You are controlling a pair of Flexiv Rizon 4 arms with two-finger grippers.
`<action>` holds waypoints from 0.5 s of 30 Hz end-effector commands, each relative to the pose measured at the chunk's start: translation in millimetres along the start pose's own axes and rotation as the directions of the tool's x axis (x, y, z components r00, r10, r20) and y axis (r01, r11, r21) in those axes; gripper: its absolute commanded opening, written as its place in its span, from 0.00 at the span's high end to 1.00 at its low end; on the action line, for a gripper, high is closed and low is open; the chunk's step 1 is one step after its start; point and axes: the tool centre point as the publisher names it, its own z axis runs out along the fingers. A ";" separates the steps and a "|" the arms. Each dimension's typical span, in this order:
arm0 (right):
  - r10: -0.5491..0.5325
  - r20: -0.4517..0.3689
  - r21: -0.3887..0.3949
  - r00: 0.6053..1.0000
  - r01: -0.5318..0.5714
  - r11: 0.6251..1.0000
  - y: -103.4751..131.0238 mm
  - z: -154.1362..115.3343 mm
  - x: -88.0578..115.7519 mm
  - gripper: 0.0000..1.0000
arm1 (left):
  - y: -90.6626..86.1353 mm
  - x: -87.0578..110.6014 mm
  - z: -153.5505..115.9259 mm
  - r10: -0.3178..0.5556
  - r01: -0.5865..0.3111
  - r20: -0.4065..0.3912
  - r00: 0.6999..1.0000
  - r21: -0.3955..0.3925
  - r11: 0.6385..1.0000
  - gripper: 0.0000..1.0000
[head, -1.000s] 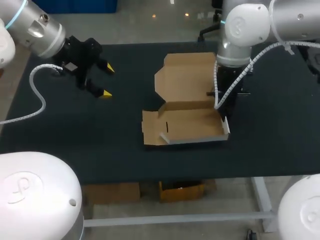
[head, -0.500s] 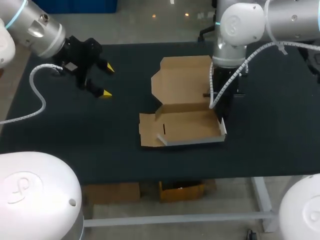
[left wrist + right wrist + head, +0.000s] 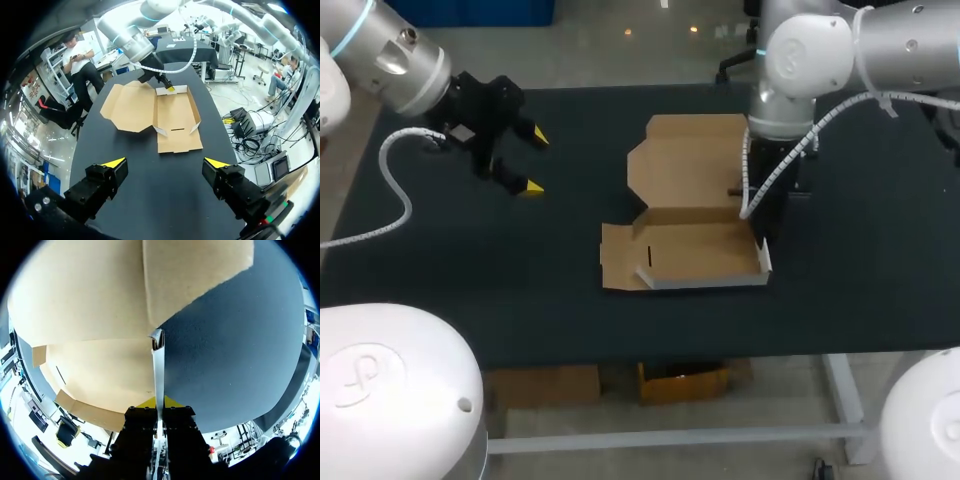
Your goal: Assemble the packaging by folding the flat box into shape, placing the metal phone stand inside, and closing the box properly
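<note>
A brown cardboard box (image 3: 690, 215) lies open at the middle of the table, its lid flat toward the back and its tray toward the front with low walls raised. My right gripper (image 3: 159, 402) is shut on the tray's thin right side wall (image 3: 158, 367), reaching down from above; in the head view my right arm (image 3: 775, 170) hides those fingers. In the left wrist view the box (image 3: 172, 117) lies well ahead of my left gripper (image 3: 165, 162), which is open and holds nothing. In the head view the left gripper (image 3: 534, 161) hovers over the table's left part.
The black table top (image 3: 440, 260) stretches wide around the box. Its front edge (image 3: 650, 355) runs a short way in front of the tray. A loose flap (image 3: 618, 258) sticks out flat at the tray's left end.
My right arm has nudged the box slightly leftward while holding its side wall. The left arm has not moved.
</note>
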 end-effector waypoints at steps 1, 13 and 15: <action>-0.004 -0.011 -0.003 1.000 0.004 1.000 2.7 6.7 -2.6 1.00 | -0.4 -0.6 -0.6 0.000 0.000 -0.003 1.000 -0.004 1.000 0.00; -0.012 -0.027 -0.002 1.000 0.012 1.000 8.9 8.8 0.5 1.00 | -0.4 -0.6 -0.6 0.000 0.000 -0.003 1.000 -0.004 1.000 0.00; -0.013 -0.030 -0.004 0.999 0.013 1.000 9.4 9.3 1.7 1.00 | -0.4 -0.6 -0.6 0.000 0.000 -0.003 1.000 -0.004 1.000 0.00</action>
